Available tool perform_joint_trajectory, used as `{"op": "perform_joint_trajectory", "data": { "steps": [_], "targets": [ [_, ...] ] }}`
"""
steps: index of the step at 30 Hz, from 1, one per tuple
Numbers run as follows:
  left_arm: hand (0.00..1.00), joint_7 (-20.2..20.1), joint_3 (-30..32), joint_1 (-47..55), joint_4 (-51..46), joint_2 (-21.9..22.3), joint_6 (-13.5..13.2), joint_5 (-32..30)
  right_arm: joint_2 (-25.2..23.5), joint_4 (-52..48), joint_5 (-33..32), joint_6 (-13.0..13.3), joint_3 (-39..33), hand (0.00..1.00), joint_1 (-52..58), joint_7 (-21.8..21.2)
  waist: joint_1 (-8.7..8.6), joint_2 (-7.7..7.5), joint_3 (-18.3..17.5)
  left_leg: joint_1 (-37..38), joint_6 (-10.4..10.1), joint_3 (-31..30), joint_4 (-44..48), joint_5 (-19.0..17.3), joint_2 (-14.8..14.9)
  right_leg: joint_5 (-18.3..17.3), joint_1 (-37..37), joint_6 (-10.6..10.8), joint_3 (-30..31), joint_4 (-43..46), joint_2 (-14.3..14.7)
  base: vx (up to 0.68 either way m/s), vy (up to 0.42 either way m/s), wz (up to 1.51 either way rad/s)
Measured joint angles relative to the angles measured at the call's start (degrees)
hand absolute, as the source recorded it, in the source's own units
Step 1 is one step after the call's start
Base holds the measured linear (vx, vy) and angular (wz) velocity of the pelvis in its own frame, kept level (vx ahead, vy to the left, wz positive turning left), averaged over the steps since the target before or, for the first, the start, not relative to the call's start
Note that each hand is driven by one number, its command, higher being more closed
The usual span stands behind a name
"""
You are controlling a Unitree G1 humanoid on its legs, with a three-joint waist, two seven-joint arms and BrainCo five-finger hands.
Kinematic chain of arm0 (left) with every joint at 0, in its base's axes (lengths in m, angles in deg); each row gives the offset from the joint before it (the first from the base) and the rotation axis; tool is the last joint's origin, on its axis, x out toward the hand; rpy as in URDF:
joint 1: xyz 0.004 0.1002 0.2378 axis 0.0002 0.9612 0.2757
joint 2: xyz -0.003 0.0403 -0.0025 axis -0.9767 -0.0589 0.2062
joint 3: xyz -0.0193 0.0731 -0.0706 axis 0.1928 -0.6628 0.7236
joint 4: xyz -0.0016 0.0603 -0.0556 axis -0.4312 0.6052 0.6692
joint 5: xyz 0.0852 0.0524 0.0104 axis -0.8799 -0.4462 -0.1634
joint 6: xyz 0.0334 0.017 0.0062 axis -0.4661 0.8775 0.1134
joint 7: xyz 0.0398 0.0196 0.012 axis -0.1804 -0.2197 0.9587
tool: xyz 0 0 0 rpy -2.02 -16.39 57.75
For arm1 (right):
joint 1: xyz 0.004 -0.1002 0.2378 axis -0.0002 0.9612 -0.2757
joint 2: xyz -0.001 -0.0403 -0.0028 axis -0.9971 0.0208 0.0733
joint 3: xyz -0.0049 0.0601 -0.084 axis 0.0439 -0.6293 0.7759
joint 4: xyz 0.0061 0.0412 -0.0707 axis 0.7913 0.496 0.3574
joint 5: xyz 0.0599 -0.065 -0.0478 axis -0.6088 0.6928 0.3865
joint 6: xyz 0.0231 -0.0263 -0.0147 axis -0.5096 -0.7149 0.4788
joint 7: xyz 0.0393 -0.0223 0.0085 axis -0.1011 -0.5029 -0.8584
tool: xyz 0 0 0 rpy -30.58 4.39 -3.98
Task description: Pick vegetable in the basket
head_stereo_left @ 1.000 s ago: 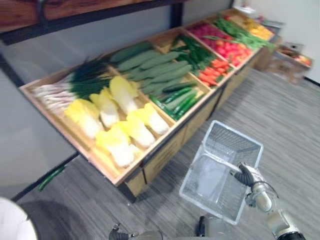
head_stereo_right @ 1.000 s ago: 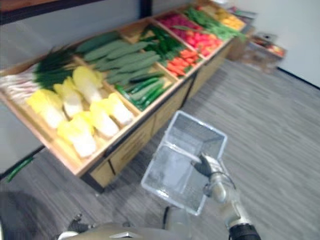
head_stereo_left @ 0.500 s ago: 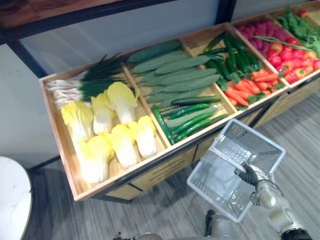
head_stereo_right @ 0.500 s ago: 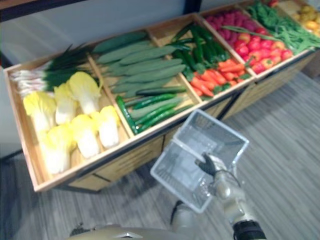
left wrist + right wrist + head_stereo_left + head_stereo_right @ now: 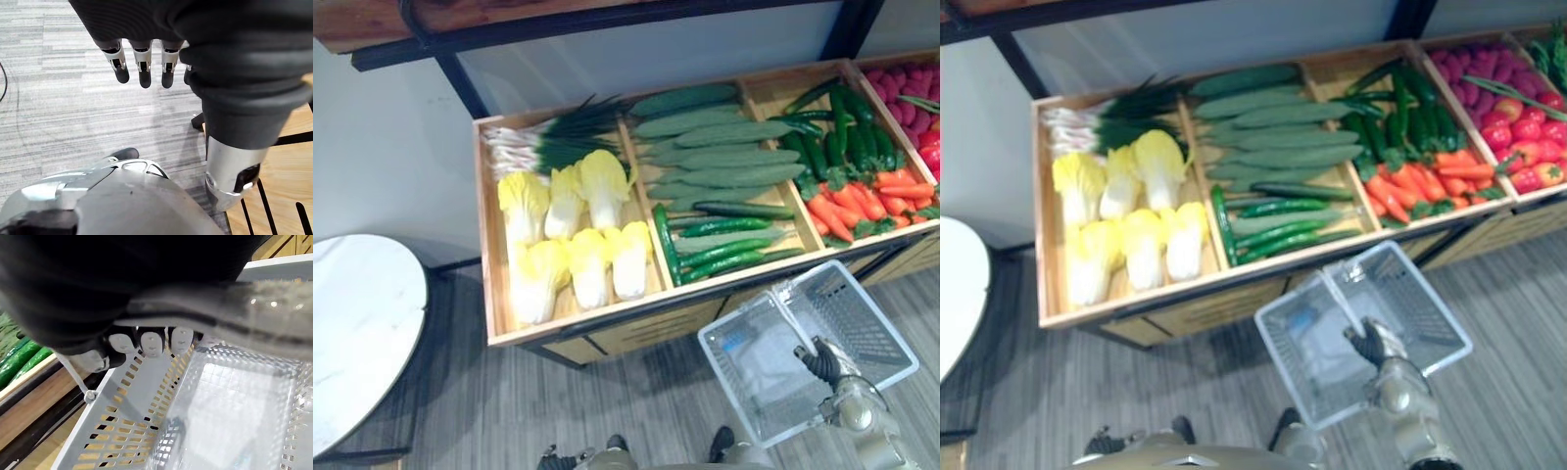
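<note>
My right hand (image 5: 822, 364) is shut on the clear handle (image 5: 254, 318) of an empty white mesh basket (image 5: 862, 323), which hangs low in front of the wooden vegetable stand (image 5: 494, 294). In the right wrist view its fingers (image 5: 151, 343) curl under that handle above the basket's perforated wall (image 5: 137, 431). The stand's bins hold yellow napa cabbages (image 5: 573, 245), scallions (image 5: 548, 147), long pale cucumbers (image 5: 724, 157), slim dark cucumbers (image 5: 724, 245) and carrots (image 5: 847, 206). My left hand (image 5: 142, 58) hangs open over the grey floor, holding nothing.
A round white table (image 5: 362, 343) stands on the left beside the stand. Dark green peppers (image 5: 822, 127) and red vegetables (image 5: 911, 88) fill the bins to the right. A dark shelf frame (image 5: 607, 24) runs above the stand's back. Grey striped floor lies before the stand.
The camera has swung, so the stand now sits square-on and the white table has come further into view. The basket stays in my right hand, now nearer the cucumber bin's front.
</note>
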Motion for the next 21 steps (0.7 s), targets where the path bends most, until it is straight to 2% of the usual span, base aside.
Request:
{"op": "perform_joint_trajectory", "data": {
  "steps": [5,7,8,11,13,15,16,18,19,21],
  "targets": [
    [0.0,0.06,0.03,0.05,-0.44,-0.26,-0.09,0.0,-0.82,3.5,-0.01,0.43,-3.67,1.0,-0.02,0.65,-0.06,0.87,0.18,2.64,0.54,-1.14,-5.03,1.81,-1.09,1.05,1.65,0.08,-1.32,-1.23,0.13,-0.1,0.034,0.14],
    [0.0,0.12,0.09,0.03,-0.54,-0.4,-0.11,0.34,-0.83,5.75,-0.03,0.54,-5.93,1.0,-0.22,0.67,0.02,0.65,0.45,3.14,0.74,-2.04,-6.84,2.97,-1.38,0.81,1.57,-0.15,-2.26,-0.14,-0.2,-0.07,0.011,0.24],
    [0.0,0.22,0.18,0.16,-0.52,-0.39,-0.09,0.74,-0.82,6.6,-0.01,0.56,-6.64,1.0,-0.43,0.66,0.05,0.55,0.52,3.26,0.87,-2.48,-6.85,3.06,-1.55,0.26,1.41,-0.14,-2.47,1.04,-0.67,-0.1,0.016,0.24],
    [0.0,1.55,2.0,0.05,-1.97,-0.42,-0.12,5.18,-0.78,9.88,-0.02,0.12,-10.6,1.0,-0.87,0.86,-0.22,-0.68,1.39,3.63,1.45,-4.48,-7.22,2.69,-3.51,-3.76,-0.55,0.91,-2.47,10.1,-4.61,-0.09,0.03,0.28],
    [0.0,2.34,3.26,-0.2,-4.05,-0.51,-0.15,6.94,-0.75,11.41,-0.01,-0.48,-11.33,1.0,-1.13,0.87,-0.44,-0.63,1.43,3.55,1.99,-5.28,-7.24,2.28,-3.62,-4.19,-1.31,1.4,1.43,12.38,-4.89,-0.06,0.021,0.36],
    [0.0,4.13,5.36,-0.74,-9.88,-1.75,-0.66,10.04,-2.2,15.06,0.0,-1.47,-11.36,1.0,-0.65,0.71,-1.37,-0.96,1.87,3.48,1.61,-8.9,-7.23,2.61,-3.88,-4.12,-1.01,1.49,12.15,13.44,-3.54,-0.03,0.008,0.66],
    [0.0,4.56,6.07,-0.83,-11.98,-2.18,-0.72,10.89,-3.1,15.89,-0.01,-1.98,-11.63,1.0,-0.62,0.79,-1.25,-1.25,1.78,3.37,1.56,-9.54,-7.23,2.66,-3.83,-4.14,-0.9,1.5,13.04,13.03,-3.29,-0.02,-0.02,0.38],
    [0.0,7.28,9.01,-1.77,-19.31,-2.84,-1.58,13.23,-5.23,18.38,0.02,-2.27,-12.69,1.0,-0.6,0.72,0.16,-2.69,1.48,1.99,1.02,-9.65,-7.23,3.73,-3.6,-4.72,-0.57,2.06,12.55,8.9,-3.0,-0.02,-0.057,0.06],
    [0.0,9.15,10.64,-2.89,-24.31,-2.42,-2.07,14.22,-5.7,20.55,0.02,-2.41,-13.21,1.0,-1.0,0.66,0.22,-2.62,1.45,0.61,0.93,-10.4,-7.23,4.8,-2.96,-3.97,-0.04,2.68,11.7,5.54,-2.0,-0.03,-0.061,0.12],
    [0.0,10.19,12.08,-2.82,-30.63,-1.82,-2.67,14.2,-6.15,22.33,-0.04,-2.65,-14.25,1.0,-0.5,0.7,0.21,-2.63,1.29,0.13,0.84,-11.02,-7.22,5.16,-2.57,-2.78,1.14,2.88,10.79,2.38,-0.97,-0.02,-0.015,0.14]
  ]
}}
